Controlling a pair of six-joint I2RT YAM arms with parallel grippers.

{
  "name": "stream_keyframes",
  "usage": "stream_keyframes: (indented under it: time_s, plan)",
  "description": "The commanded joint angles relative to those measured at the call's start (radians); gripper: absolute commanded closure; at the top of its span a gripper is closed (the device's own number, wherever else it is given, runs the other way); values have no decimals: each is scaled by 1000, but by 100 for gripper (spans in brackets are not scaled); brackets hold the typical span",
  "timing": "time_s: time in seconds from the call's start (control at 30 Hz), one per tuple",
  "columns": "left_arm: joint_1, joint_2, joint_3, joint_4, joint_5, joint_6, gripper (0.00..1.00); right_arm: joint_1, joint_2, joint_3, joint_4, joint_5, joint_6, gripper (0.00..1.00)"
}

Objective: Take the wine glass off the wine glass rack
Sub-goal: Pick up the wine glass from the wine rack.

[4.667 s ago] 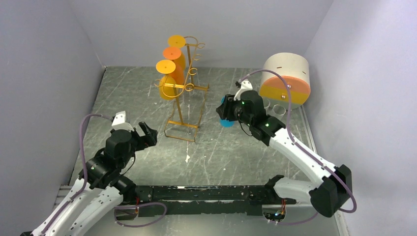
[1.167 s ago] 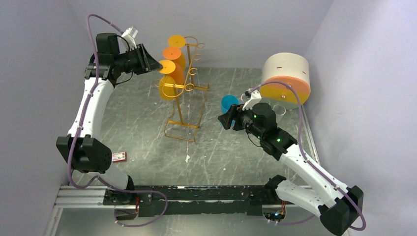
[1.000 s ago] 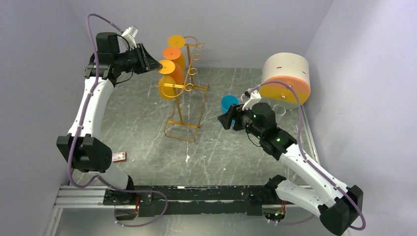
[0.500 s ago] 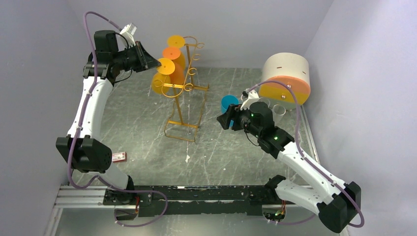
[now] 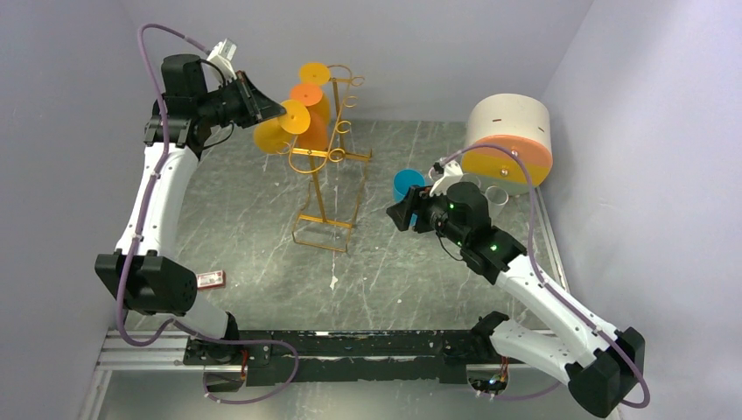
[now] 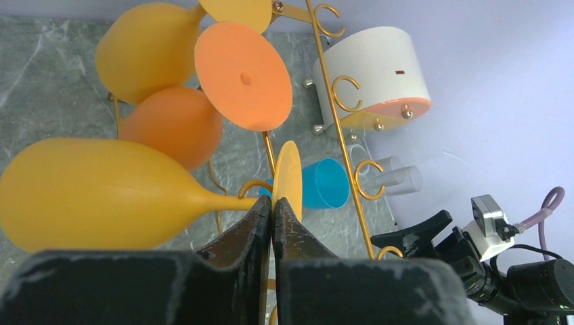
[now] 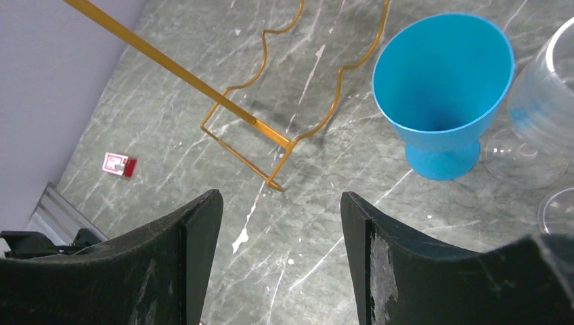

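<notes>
Left wrist: left jaws pinch yellow wine glass (image 6: 101,196) by thin disc foot (image 6: 288,177); right jaws wide.

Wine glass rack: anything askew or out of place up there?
One yellow wine glass hangs tilted, its foot pinched by the left fingers, while the other glasses hang bowl-down. A small red packet lies loose on the table.

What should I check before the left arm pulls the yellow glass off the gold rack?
1. Left gripper shut on the round foot of the yellow plastic wine glass: ok.
2. Its stem clear of the hooks of the tall gold wire wine glass rack: cannot tell.
3. Orange plastic wine glass hanging on the rack: ok.
4. Right gripper open, empty, apart from the rack: ok.
</notes>
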Motion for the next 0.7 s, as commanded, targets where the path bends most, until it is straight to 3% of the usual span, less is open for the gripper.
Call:
stream_keyframes:
  time_s: [0.0, 0.67]
  plan:
    - [-4, -30, -4, 59, 5, -61, 93, -4, -50, -10, -1, 35, 3, 31]
    - [22, -80, -36, 133, -29, -112, 93, -3, -62, -10, -14, 43, 1, 31]
